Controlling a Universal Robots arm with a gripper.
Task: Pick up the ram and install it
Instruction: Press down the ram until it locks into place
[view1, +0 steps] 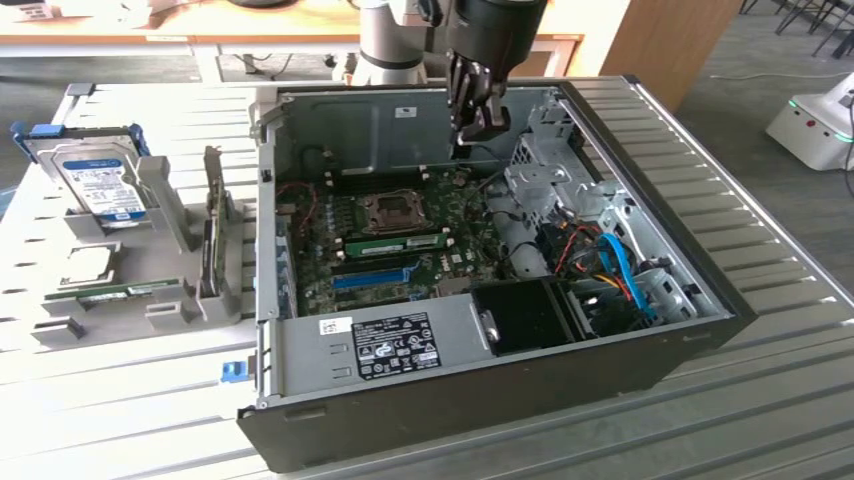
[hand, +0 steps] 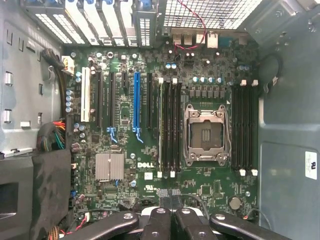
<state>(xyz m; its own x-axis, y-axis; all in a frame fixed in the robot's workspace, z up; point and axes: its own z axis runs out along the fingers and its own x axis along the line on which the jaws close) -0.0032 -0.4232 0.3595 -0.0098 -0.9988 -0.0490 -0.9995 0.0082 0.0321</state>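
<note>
**Clenched gripper above the open case; two green memory sticks in sight**

One gripper (view1: 478, 130) hangs above the rear of the open computer case (view1: 400, 420), high over the motherboard (view1: 461, 215). Its two fingers are pressed together with nothing between them, touching no part.

Two thin green sticks show in the exterior view. The ram on the holder (view1: 123, 292) stands on its long edge in the grey parts holder (view1: 180, 205) at the exterior view's left, outside the case and well apart from the gripper. The ram in the slot (view1: 396, 242) stands on edge on the motherboard, between the one CPU socket (view1: 395, 211) and the one bright-blue slot (view1: 370, 277). The frames do not settle which of the two the task means.

The wrist view counts eight memory slots, four on each side of the socket, whose metal frame sits empty. Beside the blue slot there is one white slot (hand: 85, 102) and one square silver heatsink (hand: 109, 166).

The holder also carries one hard drive (view1: 100, 185) with a blue label, standing upright, and one card (view1: 214, 225) on edge near the case wall. The case rests on one ribbed metal table (view1: 747, 330).
</note>
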